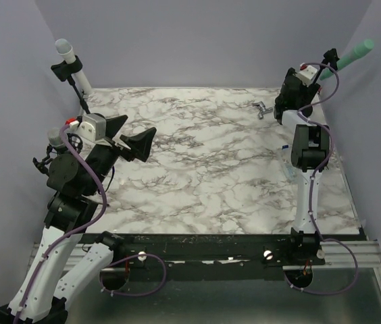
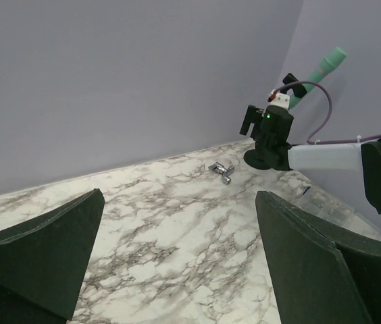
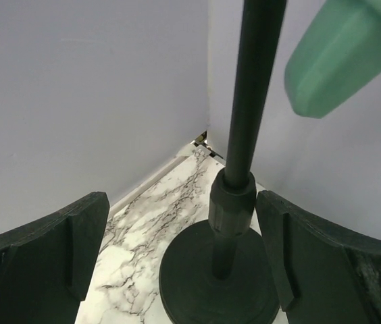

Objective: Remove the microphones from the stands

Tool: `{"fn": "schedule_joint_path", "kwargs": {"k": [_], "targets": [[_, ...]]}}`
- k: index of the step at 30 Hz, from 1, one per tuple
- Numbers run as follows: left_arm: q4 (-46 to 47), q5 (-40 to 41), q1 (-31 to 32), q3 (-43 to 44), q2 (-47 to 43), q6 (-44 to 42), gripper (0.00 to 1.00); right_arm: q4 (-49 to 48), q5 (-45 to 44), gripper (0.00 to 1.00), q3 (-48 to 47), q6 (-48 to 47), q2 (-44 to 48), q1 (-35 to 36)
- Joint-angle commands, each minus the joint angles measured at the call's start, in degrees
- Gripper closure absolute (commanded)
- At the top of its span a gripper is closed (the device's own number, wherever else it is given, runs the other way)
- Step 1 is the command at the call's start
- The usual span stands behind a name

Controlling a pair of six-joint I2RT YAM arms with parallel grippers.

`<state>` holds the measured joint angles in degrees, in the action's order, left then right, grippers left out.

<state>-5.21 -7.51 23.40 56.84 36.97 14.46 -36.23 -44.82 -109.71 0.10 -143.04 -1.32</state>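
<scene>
A green microphone (image 1: 354, 51) sits tilted in the clip of a black stand (image 1: 327, 62) in the back right corner. In the right wrist view the stand's pole (image 3: 251, 101) rises from a round base (image 3: 197, 290), with the green microphone (image 3: 342, 54) above. My right gripper (image 3: 182, 223) is open, its fingers either side of the pole, which is closer to the right finger (image 3: 312, 263). A white and grey microphone (image 1: 71, 62) stands in a second stand at the back left. My left gripper (image 1: 128, 140) hangs open over the left side of the table, holding nothing.
A small metal part (image 1: 263, 108) lies on the marble table (image 1: 204, 175) near the back right, also seen in the left wrist view as a metal part (image 2: 222, 171). Purple walls close in the back and both sides. A grey-capped item (image 1: 55, 137) sits beside the left arm.
</scene>
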Motion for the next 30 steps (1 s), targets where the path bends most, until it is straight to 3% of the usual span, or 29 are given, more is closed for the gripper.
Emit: {"fn": "schedule_joint_path", "kwargs": {"k": [1,6,13,18,30], "targets": [[1.2,0.0,0.3,-0.1,0.5,0.6,0.01,3.4,2.1,0.03,-3.7,2.2,-2.7,-1.1],[1.3,-0.1,0.3,-0.2,0.7,0.6,0.01,5.3,3.2,0.15,-7.6,3.3,-5.2,-1.5],[1.1,0.1,0.3,-0.1,1.1,0.5,0.01,6.8,4.2,0.2,-13.7,2.4,-9.3,-1.8],[1.1,0.1,0.3,-0.1,1.3,0.5,0.01,5.9,3.9,0.25,-13.7,2.2,-10.2,-1.9],[1.3,-0.7,0.3,-0.1,2.3,0.7,0.01,0.0,6.8,0.51,-7.9,0.5,-8.4,-1.9]]}}
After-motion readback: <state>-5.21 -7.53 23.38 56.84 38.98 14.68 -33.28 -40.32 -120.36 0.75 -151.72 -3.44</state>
